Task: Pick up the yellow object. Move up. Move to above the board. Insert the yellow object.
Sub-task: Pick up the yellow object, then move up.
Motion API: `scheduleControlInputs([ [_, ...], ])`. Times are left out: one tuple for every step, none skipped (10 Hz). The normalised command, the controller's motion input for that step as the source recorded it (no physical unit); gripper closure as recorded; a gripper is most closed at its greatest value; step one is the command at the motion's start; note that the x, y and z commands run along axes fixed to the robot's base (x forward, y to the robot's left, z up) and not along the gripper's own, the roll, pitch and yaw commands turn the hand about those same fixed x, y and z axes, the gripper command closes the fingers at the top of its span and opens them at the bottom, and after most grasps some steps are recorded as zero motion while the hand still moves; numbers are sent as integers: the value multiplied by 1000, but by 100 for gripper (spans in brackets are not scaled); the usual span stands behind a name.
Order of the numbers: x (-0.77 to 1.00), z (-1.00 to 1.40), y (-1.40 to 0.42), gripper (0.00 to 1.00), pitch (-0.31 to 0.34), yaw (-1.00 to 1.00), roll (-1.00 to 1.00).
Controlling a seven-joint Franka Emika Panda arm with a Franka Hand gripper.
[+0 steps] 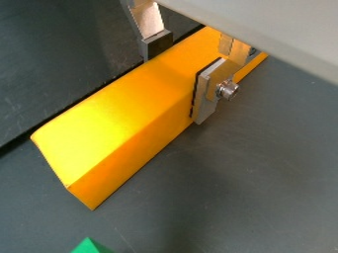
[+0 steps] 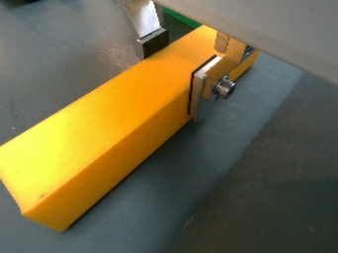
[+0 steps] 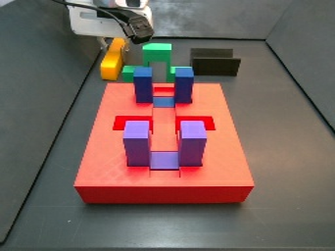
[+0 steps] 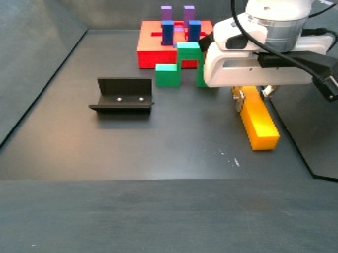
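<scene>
The yellow object (image 1: 113,133) is a long block lying flat on the dark floor, seen in both wrist views (image 2: 106,148) and both side views (image 3: 113,61) (image 4: 259,121). My gripper (image 1: 179,64) straddles it near its middle, also shown in a wrist view (image 2: 179,64) and a side view (image 4: 251,91). One finger pad (image 1: 208,94) lies against the block's near side. The other finger (image 1: 148,35) lies against the far side. The jaws are closed on the block. The red board (image 3: 105,167) holds blue and purple pieces.
A green block (image 3: 157,51) stands beside the yellow object, between it and the board (image 4: 148,40); a side view shows it (image 4: 168,74). The fixture (image 4: 122,97) stands on the floor apart from them (image 3: 216,62). Dark walls bound the floor.
</scene>
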Motion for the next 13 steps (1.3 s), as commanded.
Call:
scheduleControlInputs([
  [0,0,0,100,0,0,0],
  [0,0,0,100,0,0,0],
  [0,0,0,100,0,0,0],
  [0,0,0,100,0,0,0],
  [0,0,0,100,0,0,0],
  [0,0,0,100,0,0,0],
  [0,0,0,100,0,0,0],
  [0,0,0,100,0,0,0],
  [0,0,0,100,0,0,0],
  [0,833,0,100,0,0,0],
  [-22,803,-44,100,20,-22,-7],
  [-53,579,-41,100,46,-27,2],
  [-27,305,-11,100,24,-20,29],
])
